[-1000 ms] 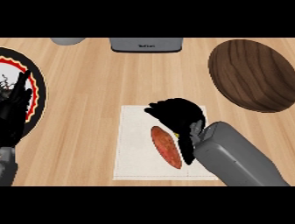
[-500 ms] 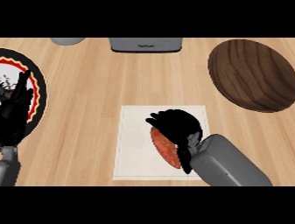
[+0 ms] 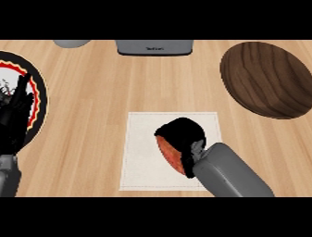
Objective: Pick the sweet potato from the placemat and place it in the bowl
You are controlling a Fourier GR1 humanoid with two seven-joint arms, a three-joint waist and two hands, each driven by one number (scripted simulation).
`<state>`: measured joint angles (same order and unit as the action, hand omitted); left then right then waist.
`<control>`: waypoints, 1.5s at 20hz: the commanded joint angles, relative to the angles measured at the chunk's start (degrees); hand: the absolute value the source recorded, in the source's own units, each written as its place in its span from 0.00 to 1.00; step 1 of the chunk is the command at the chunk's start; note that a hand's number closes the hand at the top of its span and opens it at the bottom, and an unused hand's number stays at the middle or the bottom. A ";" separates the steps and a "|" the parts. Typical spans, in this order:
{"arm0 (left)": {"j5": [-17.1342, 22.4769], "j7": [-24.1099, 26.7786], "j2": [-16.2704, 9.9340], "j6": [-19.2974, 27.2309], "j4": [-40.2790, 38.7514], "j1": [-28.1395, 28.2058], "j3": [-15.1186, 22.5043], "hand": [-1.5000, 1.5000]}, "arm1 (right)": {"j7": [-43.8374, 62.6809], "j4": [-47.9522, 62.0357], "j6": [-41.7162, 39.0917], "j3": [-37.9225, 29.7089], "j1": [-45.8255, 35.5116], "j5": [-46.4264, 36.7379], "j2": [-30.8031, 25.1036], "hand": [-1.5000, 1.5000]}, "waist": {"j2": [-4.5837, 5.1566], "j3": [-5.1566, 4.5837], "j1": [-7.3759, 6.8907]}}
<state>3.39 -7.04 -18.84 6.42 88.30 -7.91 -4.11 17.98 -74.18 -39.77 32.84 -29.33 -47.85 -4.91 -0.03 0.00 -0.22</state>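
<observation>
From my seat I count one patterned plate (image 3: pixel 39 88) at far left, under my resting, straight-fingered left hand (image 3: pixel 11 122). One white placemat (image 3: pixel 141 152) holds one sweet potato (image 3: pixel 170 152), lengthwise toward me, right hand (image 3: pixel 184 134) curled over it. One wooden bowl (image 3: pixel 267 79) sits right.

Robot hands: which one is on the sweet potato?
The right robot hand, curled over the sweet potato on the placemat; the left robot hand rests open.
</observation>
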 commanded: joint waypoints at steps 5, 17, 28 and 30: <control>-0.95 -0.16 0.94 -1.60 1.27 0.74 -0.87 0.50 | -6.30 5.29 1.75 -0.16 -0.01 -2.83 3.83 1.00 | 0.05 0.01 -0.10; -3.40 -3.00 2.45 -0.46 4.96 0.40 -0.75 0.50 | -6.67 11.92 16.84 -6.31 -2.40 -8.26 4.56 1.00 | 0.01 0.03 -0.24; -2.15 -3.62 1.96 -1.82 3.71 0.88 -2.46 0.50 | 5.06 -6.58 21.17 -15.44 -2.08 -11.48 -2.61 1.00 | -0.43 0.02 0.98; -2.95 -1.93 1.66 -1.09 0.26 -1.09 -3.40 0.50 | 6.53 -12.79 22.36 -16.03 -1.77 -12.41 -3.43 1.00 | -0.46 0.00 1.80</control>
<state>1.25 -7.99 -17.30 4.14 89.16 -7.35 -7.22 22.15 -77.92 -18.78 18.33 -31.65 -58.86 -6.05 -0.33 -0.02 0.77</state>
